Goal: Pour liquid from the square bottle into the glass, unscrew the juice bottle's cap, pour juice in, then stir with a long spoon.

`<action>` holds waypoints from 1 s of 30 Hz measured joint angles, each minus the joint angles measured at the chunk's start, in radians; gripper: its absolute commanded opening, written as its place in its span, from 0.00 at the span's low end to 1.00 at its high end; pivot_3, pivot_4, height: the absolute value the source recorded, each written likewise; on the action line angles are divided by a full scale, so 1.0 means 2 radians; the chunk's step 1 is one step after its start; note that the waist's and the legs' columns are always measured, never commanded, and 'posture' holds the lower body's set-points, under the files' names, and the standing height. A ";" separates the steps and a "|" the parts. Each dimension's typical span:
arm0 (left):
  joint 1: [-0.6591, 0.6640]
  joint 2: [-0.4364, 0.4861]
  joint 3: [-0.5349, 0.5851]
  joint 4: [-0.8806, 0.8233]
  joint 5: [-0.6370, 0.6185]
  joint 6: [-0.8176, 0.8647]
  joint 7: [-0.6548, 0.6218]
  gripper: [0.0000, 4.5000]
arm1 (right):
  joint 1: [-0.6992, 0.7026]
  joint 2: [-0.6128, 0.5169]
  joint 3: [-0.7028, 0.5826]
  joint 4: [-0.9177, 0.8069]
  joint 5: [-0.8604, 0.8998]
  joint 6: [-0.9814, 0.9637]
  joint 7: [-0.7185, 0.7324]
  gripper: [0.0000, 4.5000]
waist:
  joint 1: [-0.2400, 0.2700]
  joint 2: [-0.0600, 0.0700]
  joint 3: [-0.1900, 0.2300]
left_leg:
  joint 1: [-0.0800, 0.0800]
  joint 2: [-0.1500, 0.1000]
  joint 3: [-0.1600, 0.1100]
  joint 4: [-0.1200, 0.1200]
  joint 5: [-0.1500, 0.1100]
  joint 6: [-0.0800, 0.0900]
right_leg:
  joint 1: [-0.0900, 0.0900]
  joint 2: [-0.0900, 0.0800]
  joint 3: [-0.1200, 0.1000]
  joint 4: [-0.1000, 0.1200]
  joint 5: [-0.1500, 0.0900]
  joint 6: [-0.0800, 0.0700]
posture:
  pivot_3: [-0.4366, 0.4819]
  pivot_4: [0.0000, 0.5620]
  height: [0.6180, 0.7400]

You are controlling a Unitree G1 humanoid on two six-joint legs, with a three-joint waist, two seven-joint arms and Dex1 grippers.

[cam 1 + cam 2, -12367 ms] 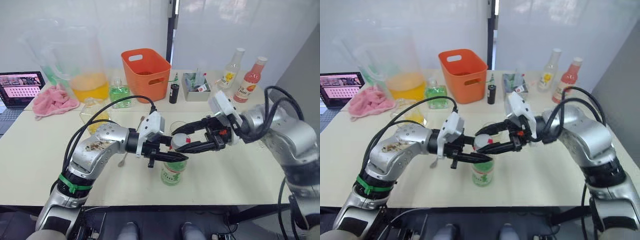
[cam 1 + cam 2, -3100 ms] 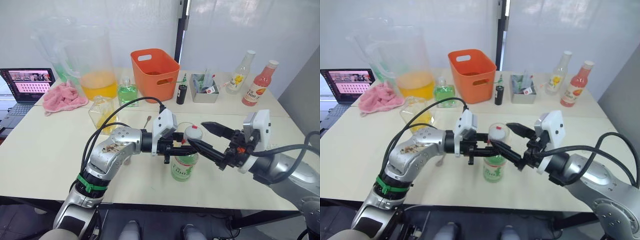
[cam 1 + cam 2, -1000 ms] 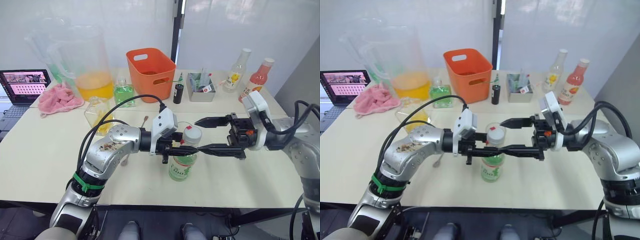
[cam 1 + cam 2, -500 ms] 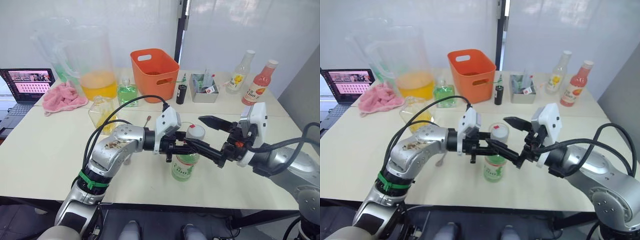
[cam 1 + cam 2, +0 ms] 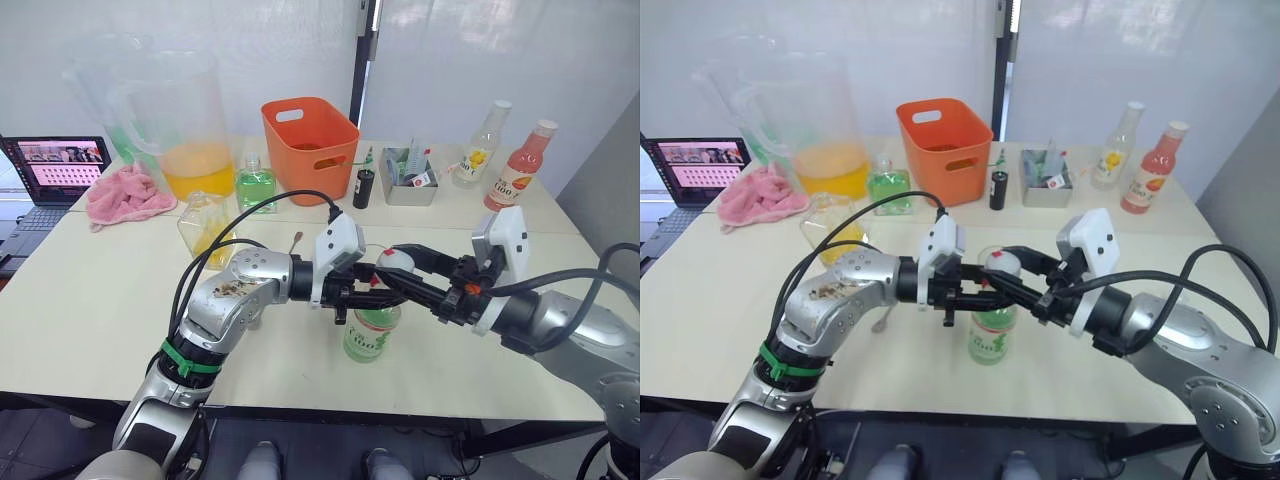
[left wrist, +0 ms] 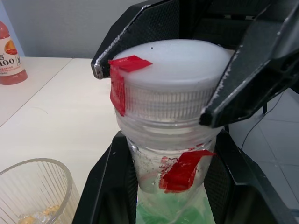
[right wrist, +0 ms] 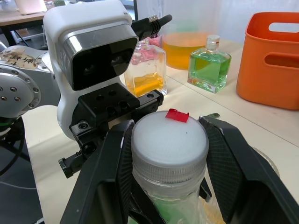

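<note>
The juice bottle (image 5: 371, 335) stands upright near the middle of the pale surface (image 5: 90, 300), toward its near edge; its green-and-white label carries green lettering too small to read. The pink-red bottle (image 5: 519, 170) at the far right shows "100" on its label in the left wrist view. The slim clear bottle (image 5: 481, 146) beside it has a yellow label with no legible words.

The left gripper (image 6: 163, 186) has its jaws closed on the juice bottle's neck, just under the cap (image 7: 169, 140). The right gripper (image 7: 170, 154) has its jaws closed on the cap's ribbed side, one finger on each side; a red tab sits on the cap's top edge and another on the neck below.

The glass (image 6: 32, 191) stands just behind the juice bottle, with a little yellow liquid at its bottom. The square bottle (image 5: 203, 228) stands to the far left of the grippers, well apart, with the long spoon (image 5: 292, 243) lying between it and the glass. The surface is bare to the near left and near right of the bottle; the orange basket (image 5: 312, 145), pitcher (image 5: 180, 130) and green square bottle (image 5: 256, 186) line the far side.

Half a second ago the right jaws were spread wide around the cap; now they clamp it.
</note>
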 measured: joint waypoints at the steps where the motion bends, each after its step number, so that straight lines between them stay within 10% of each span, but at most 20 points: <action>1: 0.001 0.001 0.000 -0.001 0.000 0.000 0.000 0.32 | -0.002 -0.006 0.001 0.004 0.000 -0.001 0.008 0.37 | 0.000 0.000 0.000 | 0.000 0.000 0.000 0.000 0.000 0.000 | 0.000 0.000 0.000 0.000 0.000 0.000 | 0.48 0.27 1.00; 27: 0.007 0.046 0.005 -0.025 -0.003 -0.008 -0.031 0.32 | -0.287 -0.032 0.218 0.371 -0.227 -0.172 0.580 0.37 | -0.017 0.000 0.000 | 0.001 0.000 0.000 -0.002 0.000 0.000 | -0.001 0.001 0.000 0.001 0.001 0.003 | 0.48 0.27 1.00; 28: 0.007 0.045 0.005 -0.025 -0.003 -0.008 -0.031 0.32 | -0.289 -0.029 0.218 0.376 -0.228 -0.172 0.587 0.61 | -0.016 0.000 0.000 | 0.001 0.000 0.000 -0.002 0.000 0.000 | -0.001 0.001 0.000 0.001 0.001 0.003 | 0.48 0.27 1.00; 30: 0.007 0.044 0.005 -0.025 -0.003 -0.007 -0.029 0.32 | -0.293 -0.026 0.224 0.380 -0.237 -0.167 0.598 0.75 | -0.016 0.000 0.000 | 0.001 0.000 0.000 -0.002 0.000 0.000 | -0.001 0.001 0.000 0.001 0.001 0.003 | 0.48 0.27 1.00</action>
